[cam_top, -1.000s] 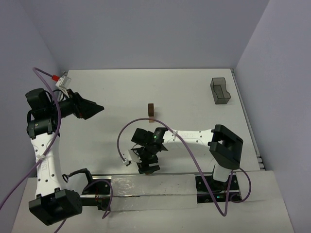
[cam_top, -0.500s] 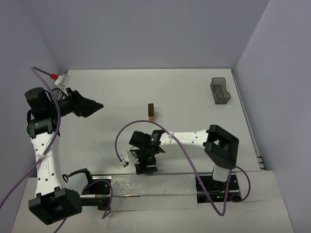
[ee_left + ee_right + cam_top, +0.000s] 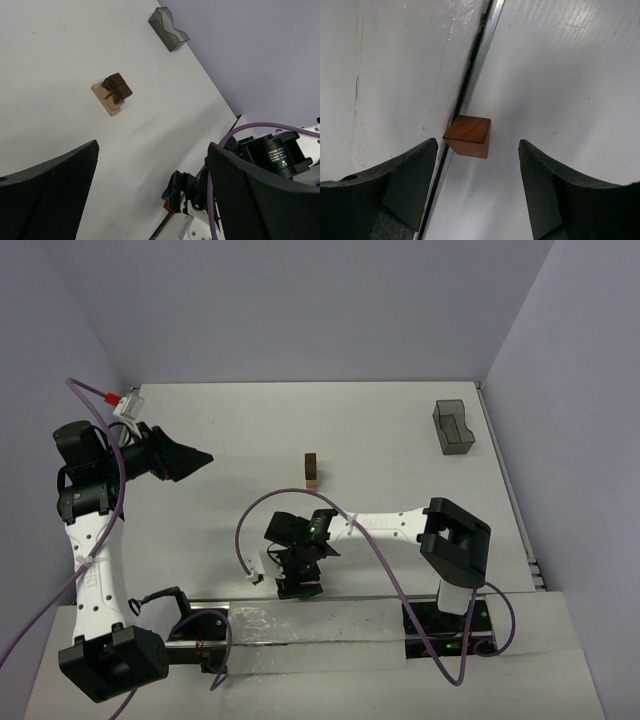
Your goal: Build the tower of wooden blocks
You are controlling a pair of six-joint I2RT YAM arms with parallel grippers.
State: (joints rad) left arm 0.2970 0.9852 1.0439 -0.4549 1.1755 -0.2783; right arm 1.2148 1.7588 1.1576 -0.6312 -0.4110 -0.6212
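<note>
Right gripper (image 3: 477,150) hangs jaws wide, pointing down on the near side of the wood block tower (image 3: 312,469), well apart from it. Between its fingers (image 3: 405,185) sits a loose reddish-brown cube (image 3: 468,135), with a gap on either side. It may be touching the metal rail (image 3: 470,95) beside it, which is hard to say. Left gripper (image 3: 152,147) is wide too, holding nothing, out to the tower's left. Tower stands with dark brown on light tan. Grey bin (image 3: 453,426) sits far off the tower's right.
</note>
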